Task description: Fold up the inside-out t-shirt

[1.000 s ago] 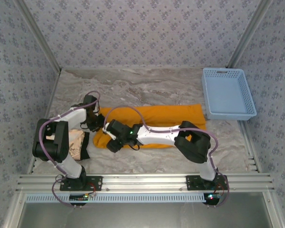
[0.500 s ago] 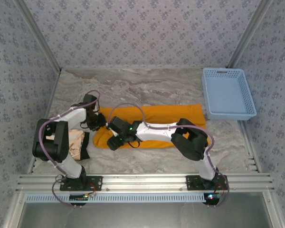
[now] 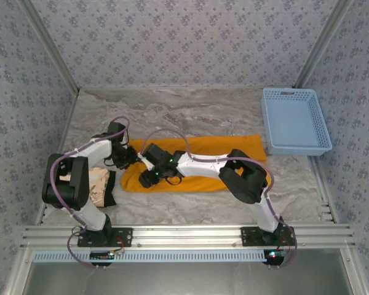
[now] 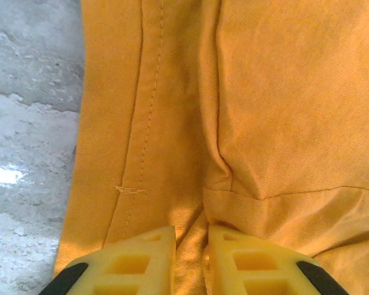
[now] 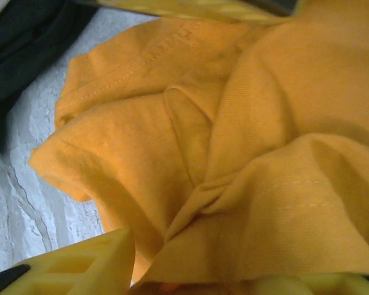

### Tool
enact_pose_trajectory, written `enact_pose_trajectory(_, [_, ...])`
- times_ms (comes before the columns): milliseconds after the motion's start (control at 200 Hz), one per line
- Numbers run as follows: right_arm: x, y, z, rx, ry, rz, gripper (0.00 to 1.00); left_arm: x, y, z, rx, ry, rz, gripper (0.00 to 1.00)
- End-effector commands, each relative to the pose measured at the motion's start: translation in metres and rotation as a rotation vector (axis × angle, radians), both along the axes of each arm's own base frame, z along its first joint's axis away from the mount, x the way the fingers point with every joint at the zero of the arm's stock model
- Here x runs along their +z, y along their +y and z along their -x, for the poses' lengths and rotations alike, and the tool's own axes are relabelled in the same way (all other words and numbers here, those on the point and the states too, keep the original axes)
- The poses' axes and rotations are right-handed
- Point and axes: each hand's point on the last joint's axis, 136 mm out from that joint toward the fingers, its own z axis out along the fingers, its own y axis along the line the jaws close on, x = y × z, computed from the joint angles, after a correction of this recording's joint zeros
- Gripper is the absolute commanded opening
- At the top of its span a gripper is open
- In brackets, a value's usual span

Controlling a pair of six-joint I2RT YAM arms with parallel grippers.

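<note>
Beside blue basket, t-shirt, left hand pinching it, right hand, grip unclear

The marbled worktop carries an orange t-shirt; a blue basket lies right of it, a beige cloth left.

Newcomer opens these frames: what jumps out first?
The orange t-shirt, a long folded strip across mid-table. At its left end the left end effector pinches a fold, with the right end effector in bunched cloth beside it. A blue basket sits far right.
</note>
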Motion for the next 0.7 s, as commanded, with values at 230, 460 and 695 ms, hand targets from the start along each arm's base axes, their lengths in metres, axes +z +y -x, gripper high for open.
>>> enact_pose_trajectory(230, [0.032, 0.017, 0.040, 0.236, -0.025, -0.165, 0.33, 0.003, -0.006, -0.007, -0.009, -0.010, 0.027, 0.22])
enact_pose_trajectory(460, [0.058, 0.019, 0.076, 0.424, -0.032, -0.318, 0.35, 0.005, -0.004, -0.015, -0.014, -0.016, 0.029, 0.22])
enact_pose_trajectory(695, [0.085, -0.019, 0.062, 0.386, -0.170, -0.276, 0.42, 0.007, -0.001, -0.019, -0.017, -0.014, 0.022, 0.22])
